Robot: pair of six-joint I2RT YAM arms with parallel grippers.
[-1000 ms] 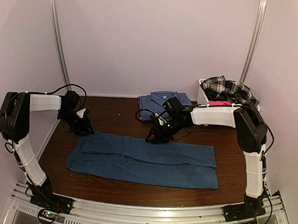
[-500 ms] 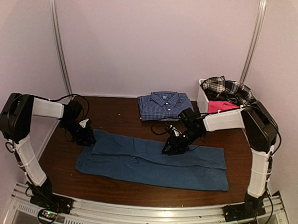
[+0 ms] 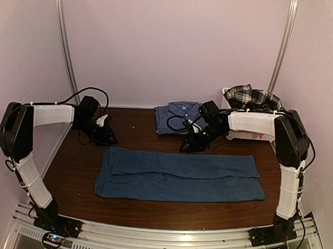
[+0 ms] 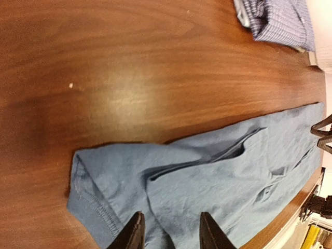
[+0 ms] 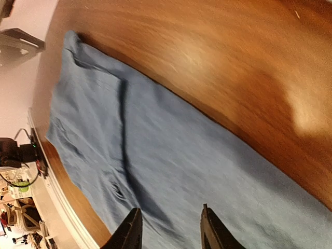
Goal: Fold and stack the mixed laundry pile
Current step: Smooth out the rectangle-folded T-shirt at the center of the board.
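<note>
A dark blue T-shirt (image 3: 180, 178) lies flat on the brown table (image 3: 133, 123), folded lengthwise into a long strip. My left gripper (image 3: 109, 138) hovers just behind the strip's far left corner. It is open, and the left wrist view shows its gripper (image 4: 171, 231) over the T-shirt (image 4: 223, 171) with nothing between the fingers. My right gripper (image 3: 189, 147) is behind the middle of the far edge. It is open too, and in the right wrist view its gripper (image 5: 168, 225) is empty above the T-shirt (image 5: 171, 155). A black-and-white plaid shirt (image 3: 252, 96) heaps over the bin at the back right.
A folded blue checked shirt (image 3: 181, 115) lies at the back centre, close behind my right gripper, and shows as the checked shirt (image 4: 282, 21) in the left wrist view. The white bin (image 3: 226, 102) stands at the back right, largely hidden by my right arm. Walls close in on three sides.
The T-shirt has slid to the right across the table. Both grippers moved right with its far edge and now sit just behind it, off the cloth.
</note>
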